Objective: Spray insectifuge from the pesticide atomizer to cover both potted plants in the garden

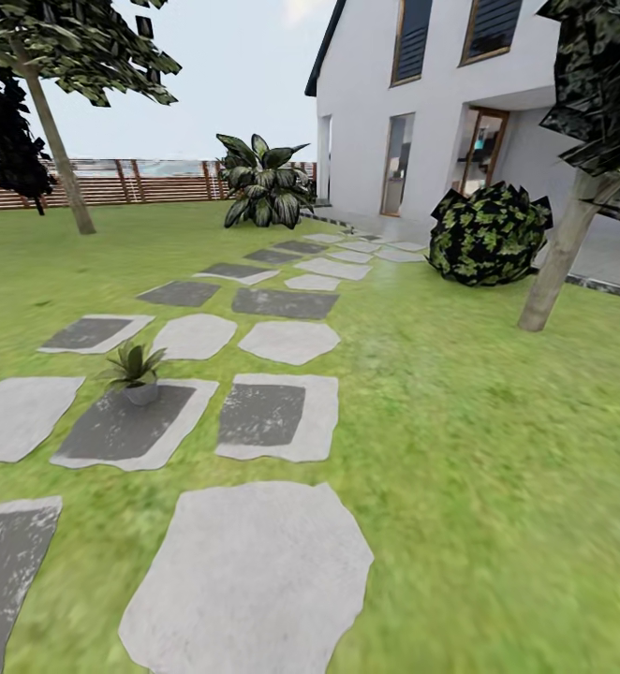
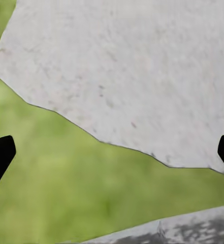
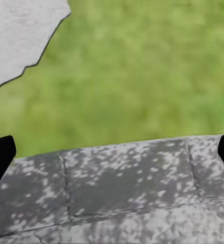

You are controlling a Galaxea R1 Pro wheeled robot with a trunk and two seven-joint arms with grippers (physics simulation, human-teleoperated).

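In the head view, one small potted plant with pointed green leaves sits in a grey pot on a dark stepping stone at the left of the garden lawn. The pesticide atomizer is out of view. In the left wrist view, my left gripper is open over a pale stone and grass, its black fingertips far apart. My right gripper is also open in the right wrist view, above grey speckled paving and grass, with nothing between its fingertips.
A path of grey stepping stones runs toward the white house. A large striped leafy plant stands by the brown slat fence. A dark bush and a tree trunk are at right, another tree at left.
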